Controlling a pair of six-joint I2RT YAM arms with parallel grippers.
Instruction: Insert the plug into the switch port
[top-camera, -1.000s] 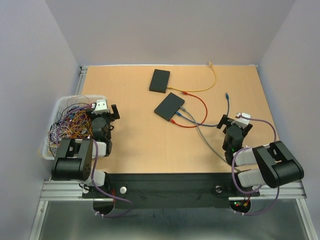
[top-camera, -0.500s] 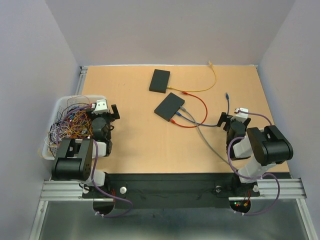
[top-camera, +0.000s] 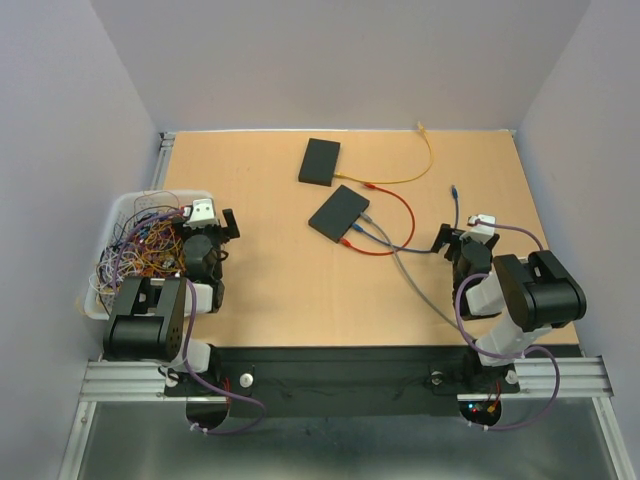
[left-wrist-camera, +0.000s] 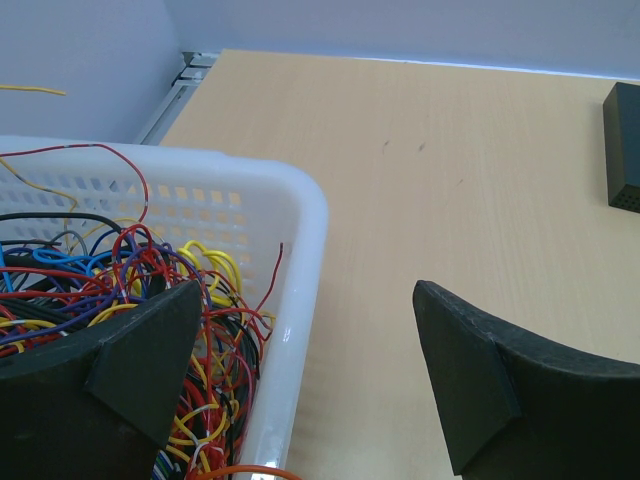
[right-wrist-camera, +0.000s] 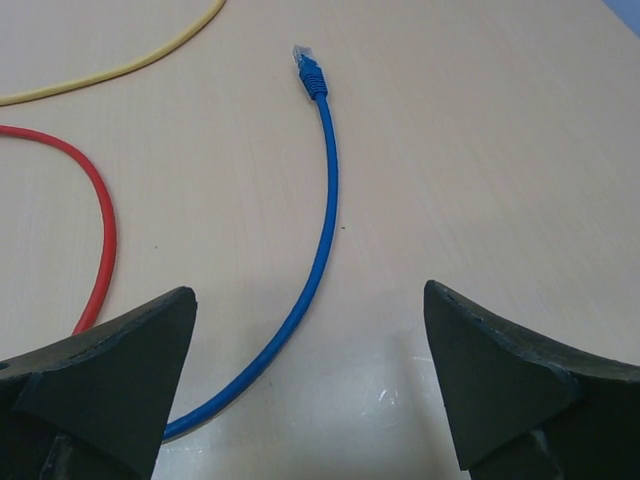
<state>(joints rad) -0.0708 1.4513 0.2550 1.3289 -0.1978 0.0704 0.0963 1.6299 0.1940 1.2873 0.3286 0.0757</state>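
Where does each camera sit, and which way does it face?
Top external: above, behind, looking down at the light wooden table; left arm, right arm show.
Left wrist: on the left arm, facing forward over the white plastic wire basket; open fingers show.
Right wrist: on the right arm, looking down at the blue cable; open fingers show.
Shared: that cable, also from above.

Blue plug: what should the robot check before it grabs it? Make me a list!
1. Right gripper open: ok.
2. Blue plug lying free on the table: ok.
3. Plug between the jaws: not ok, it lies ahead of them; only the blue cable runs between them.
4. Empty port on the nearer switch: cannot tell.
5. Left gripper open, holding nothing: ok.
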